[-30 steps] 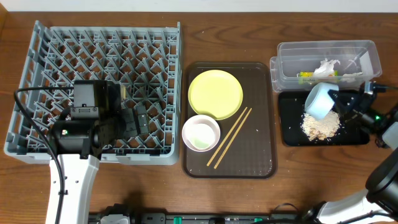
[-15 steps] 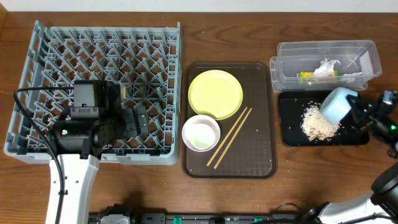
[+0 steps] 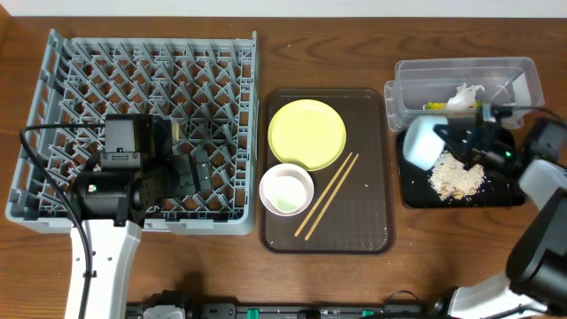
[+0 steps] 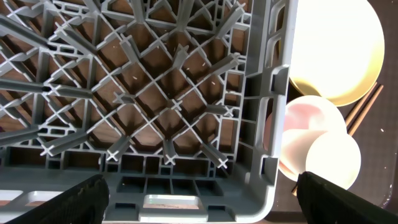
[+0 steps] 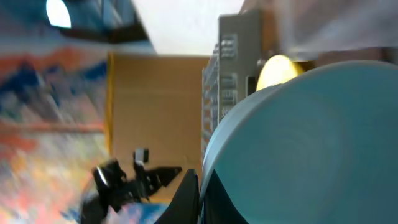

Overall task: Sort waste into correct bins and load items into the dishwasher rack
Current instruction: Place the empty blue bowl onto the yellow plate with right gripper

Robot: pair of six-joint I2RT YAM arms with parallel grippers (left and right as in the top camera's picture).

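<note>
My right gripper (image 3: 454, 142) is shut on the rim of the light blue bowl (image 3: 423, 144). It holds the bowl tipped on its side over the left end of the black tray (image 3: 505, 197). The bowl fills the lower right of the right wrist view (image 5: 305, 143). Beige crumbs (image 3: 456, 179) lie in the black tray. The clear tub (image 3: 523, 71) holds white tissue (image 3: 464, 95) and a yellow-green wrapper (image 3: 432, 106). My left gripper (image 3: 188, 173) is open and empty over the grey rack's (image 3: 89, 71) right part. The yellow plate (image 3: 306, 133), white bowl (image 3: 286, 190) and chopsticks (image 3: 328, 195) lie on the brown tray.
The brown serving tray (image 3: 363, 230) lies between the rack and the bins. In the left wrist view a small white cup (image 4: 333, 159) rests at the white bowl (image 4: 305, 121), beside the plate (image 4: 339, 56). The right arm's body (image 3: 545, 177) reaches in from the right edge.
My right gripper swung the light blue bowl right, then back left; it is now at the black tray's left end. The left arm has not moved.
</note>
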